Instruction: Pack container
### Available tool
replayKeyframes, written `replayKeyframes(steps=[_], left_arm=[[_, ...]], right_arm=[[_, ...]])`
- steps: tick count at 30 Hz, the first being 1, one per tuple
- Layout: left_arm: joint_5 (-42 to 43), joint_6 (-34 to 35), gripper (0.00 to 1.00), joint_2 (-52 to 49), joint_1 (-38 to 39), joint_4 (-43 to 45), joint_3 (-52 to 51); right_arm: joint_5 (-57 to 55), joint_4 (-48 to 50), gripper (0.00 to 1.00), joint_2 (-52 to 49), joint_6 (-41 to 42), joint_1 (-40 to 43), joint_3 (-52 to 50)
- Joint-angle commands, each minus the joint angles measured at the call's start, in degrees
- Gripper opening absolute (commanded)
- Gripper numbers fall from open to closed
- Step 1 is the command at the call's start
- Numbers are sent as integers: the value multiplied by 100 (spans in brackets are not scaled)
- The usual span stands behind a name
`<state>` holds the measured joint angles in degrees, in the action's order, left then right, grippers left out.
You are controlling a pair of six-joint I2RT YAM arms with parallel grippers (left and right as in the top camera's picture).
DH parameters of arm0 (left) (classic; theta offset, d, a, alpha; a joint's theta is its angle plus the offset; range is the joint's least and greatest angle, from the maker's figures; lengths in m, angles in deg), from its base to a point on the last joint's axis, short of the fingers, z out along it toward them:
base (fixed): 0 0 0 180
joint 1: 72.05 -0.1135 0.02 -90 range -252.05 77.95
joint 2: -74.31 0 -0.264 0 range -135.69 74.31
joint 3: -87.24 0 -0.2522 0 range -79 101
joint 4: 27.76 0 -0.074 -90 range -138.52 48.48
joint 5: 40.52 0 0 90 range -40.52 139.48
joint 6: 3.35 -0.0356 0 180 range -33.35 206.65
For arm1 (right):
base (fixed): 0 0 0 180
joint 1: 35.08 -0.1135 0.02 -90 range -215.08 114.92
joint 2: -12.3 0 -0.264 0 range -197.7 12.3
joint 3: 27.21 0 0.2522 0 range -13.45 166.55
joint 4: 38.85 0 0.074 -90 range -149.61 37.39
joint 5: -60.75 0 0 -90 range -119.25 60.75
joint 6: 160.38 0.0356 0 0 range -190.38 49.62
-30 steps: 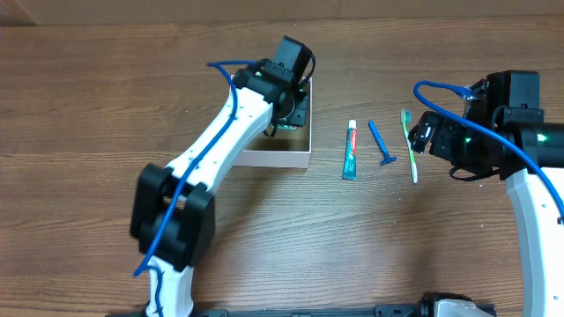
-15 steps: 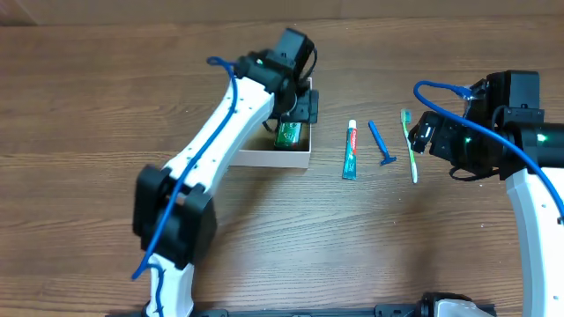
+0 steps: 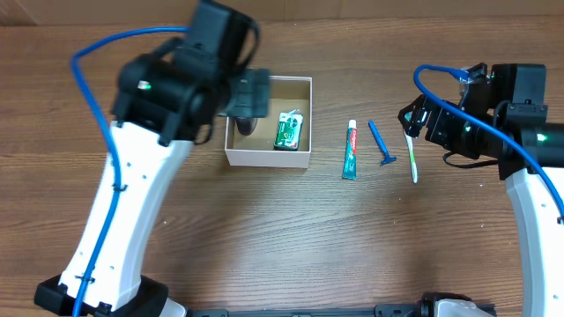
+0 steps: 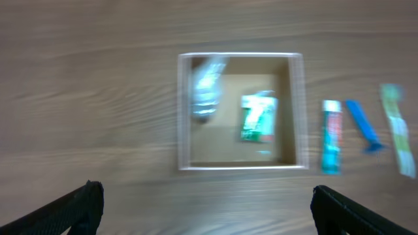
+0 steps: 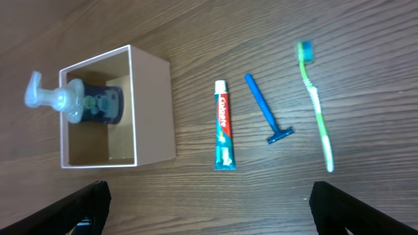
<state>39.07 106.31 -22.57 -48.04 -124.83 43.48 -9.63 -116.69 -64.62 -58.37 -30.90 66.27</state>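
The container [image 3: 269, 159] sits on the table [image 3: 264, 229] left of centre, open side up. My left gripper [image 3: 249, 94] hangs high above its far-left corner, well clear of the rim, and from overhead it covers that corner. In the left wrist view I look straight down into the box. Both fingers [image 4: 75, 210] are spread wide at the bottom corners with nothing between them, so that hand is released and empty. That view is smeared, but I make out a pump bottle [image 4: 205, 91] in the left half and a green packet [image 4: 257, 119] in the right half. Overhead, the packet is sharp while the bottle is mostly under the arm. The right wrist view shows the bottle best, its clear pump head showing past the left wall, though I cannot tell whether it stands or lies. To the container's right lie a toothpaste tube [image 3: 352, 151], a blue razor [image 3: 381, 143] and a green toothbrush [image 3: 411, 147], side by side and apart. My right gripper [image 3: 414, 119] hovers over the toothbrush's head end, fingers spread wide, holding nothing.
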Motion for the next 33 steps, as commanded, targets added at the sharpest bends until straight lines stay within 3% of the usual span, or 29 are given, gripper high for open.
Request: replayKeyframes(steps=[1,11,14,27,33], left_arm=[[-540,-105,100,46,-918,-323,52],[249,168,100,15,-3541,-522,35],[450,177,100,2,-3980,-704,26],[428,175,100,2,-4177,-815,26],[431,175,100,2,-4175,-815,26]], right_arm=[[160,-79,100,-326,13,-44,125],[-1019,101,100,-2179,46,-1327,122],[-1685,334,100,-2680,647,-1650,122],[-2149,1504,79,-3766,1624,-2063,122],[-2133,1755,59,-4140,1659,-2063,122]])
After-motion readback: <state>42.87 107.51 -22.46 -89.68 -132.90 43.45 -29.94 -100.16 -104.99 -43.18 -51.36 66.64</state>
